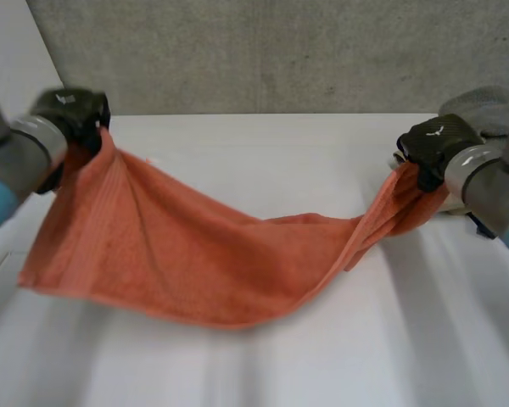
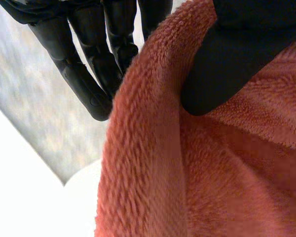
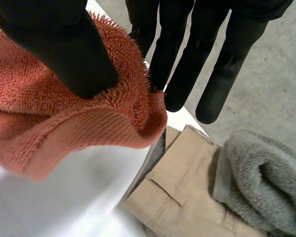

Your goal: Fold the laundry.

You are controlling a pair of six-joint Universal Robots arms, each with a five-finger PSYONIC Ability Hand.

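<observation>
So here's where we're at: the orange towel [image 1: 195, 254] is strung between the two hands like a hammock over the white bench [image 1: 263, 161]. The left hand [image 1: 72, 110] has one end up at the far left of the bench. The right hand [image 1: 437, 144] has the other end out at the far right, and the cloth sags low in the middle between them. The left part hangs wide and fairly flat, but toward the right hand it bunches into a narrow, twisted strip. We can't tell whether the low edge is touching the bench or hanging just above it.

In the left wrist view, the left thumb [image 2: 227, 59] is pressed onto a fold of the terry. The straight left fingers [image 2: 84, 74] sit on the far side of that fold, so we'd call that a pinch on the towel's edge. The other side looks much the same: the right thumb [image 3: 64, 44] is on top of the towel's hemmed end with the right fingers [image 3: 187, 64] straight behind it, and the cloth is nipped between them.

Just past the right fingertips a beige garment [image 3: 182, 197] lies flat, and a grey fluffy cloth [image 3: 266, 182] is lumped right beside it, touching. A grey concrete wall [image 1: 280, 51] runs behind the bench.
</observation>
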